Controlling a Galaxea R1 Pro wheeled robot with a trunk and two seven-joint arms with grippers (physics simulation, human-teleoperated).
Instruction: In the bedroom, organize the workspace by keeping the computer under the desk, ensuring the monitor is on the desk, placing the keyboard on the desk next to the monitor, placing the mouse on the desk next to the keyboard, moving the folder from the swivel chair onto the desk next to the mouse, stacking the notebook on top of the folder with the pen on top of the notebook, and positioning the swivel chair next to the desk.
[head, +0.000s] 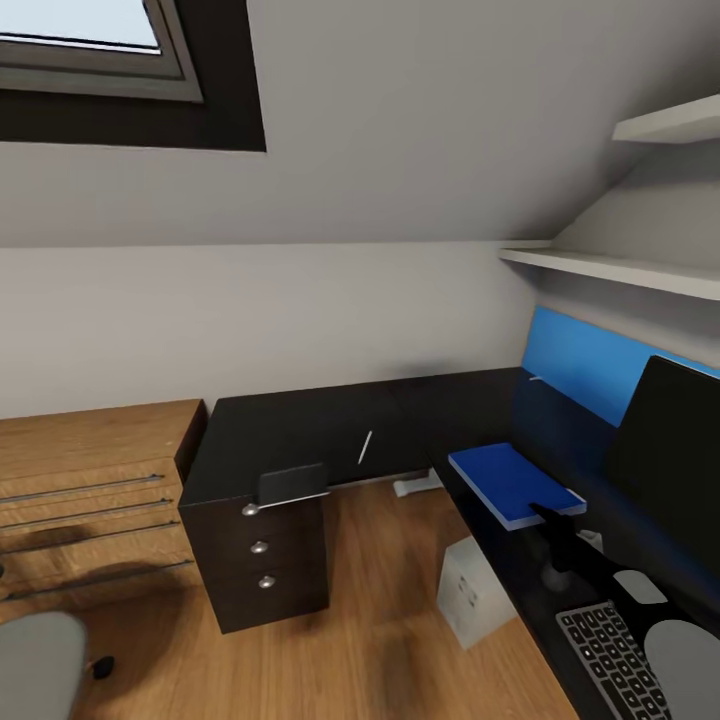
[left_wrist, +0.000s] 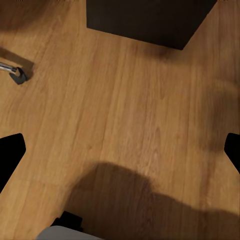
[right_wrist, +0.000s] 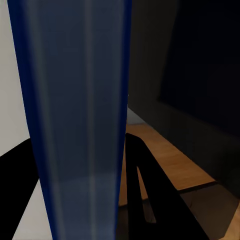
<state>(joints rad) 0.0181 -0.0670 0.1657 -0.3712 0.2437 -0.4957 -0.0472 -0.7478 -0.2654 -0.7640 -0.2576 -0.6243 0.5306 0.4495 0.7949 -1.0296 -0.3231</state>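
The blue folder (head: 508, 480) lies flat low over the right wing of the black desk (head: 300, 425), with my right gripper (head: 553, 520) shut on its near edge. The right wrist view has the folder (right_wrist: 80, 110) running between the black fingers (right_wrist: 150, 190). The monitor (head: 670, 465) stands to the right of it and the keyboard (head: 603, 655) lies nearer me. A pale pen (head: 365, 447) and the greyish notebook (head: 292, 485) lie on the desk's left wing. The computer (head: 468, 592) stands on the floor under the desk. My left gripper (left_wrist: 120, 155) hangs open over the wooden floor. The swivel chair's seat (head: 35, 665) shows at the lower left.
A black drawer unit (head: 268, 565) stands under the desk's left end, beside a low wooden chest of drawers (head: 90, 490). White shelves (head: 620, 268) hang above the blue back panel (head: 590, 360). A chair castor (left_wrist: 18, 75) is on the floor near the left gripper.
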